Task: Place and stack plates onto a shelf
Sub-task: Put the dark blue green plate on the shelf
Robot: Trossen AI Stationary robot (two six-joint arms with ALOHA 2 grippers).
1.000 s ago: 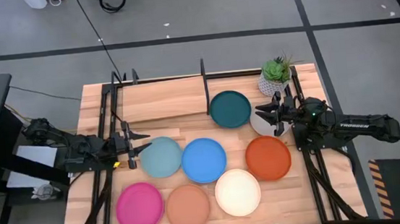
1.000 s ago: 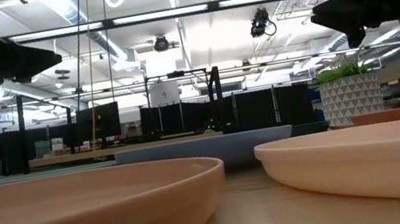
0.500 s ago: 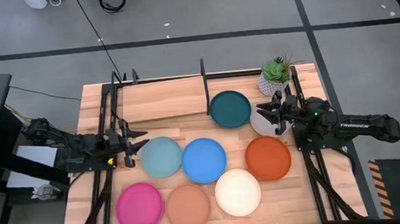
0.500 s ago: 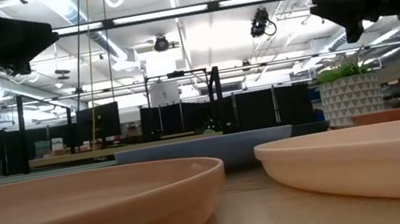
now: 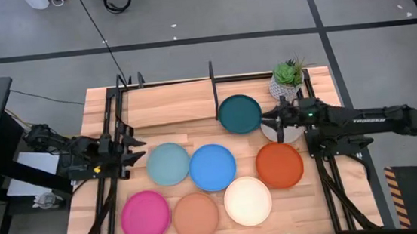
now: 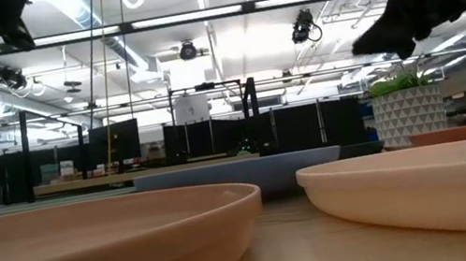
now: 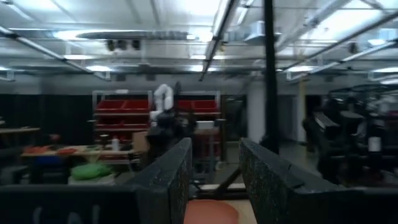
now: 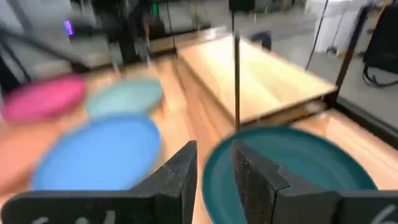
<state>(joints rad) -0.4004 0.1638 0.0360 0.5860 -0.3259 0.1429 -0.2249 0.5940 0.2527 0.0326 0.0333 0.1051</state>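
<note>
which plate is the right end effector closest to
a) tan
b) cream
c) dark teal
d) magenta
c: in the high view the right end effector sits just beside the dark teal plate, and the right wrist view shows that plate's rim right ahead of the fingers; the magenta, cream and tan plates lie at the table's near side.

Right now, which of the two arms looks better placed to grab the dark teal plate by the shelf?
The right one, probably. The right gripper hangs at the edge of the dark teal plate, fingers slightly apart, beside the shelf. The left gripper sits across the table by the pale blue-green plate.
</note>
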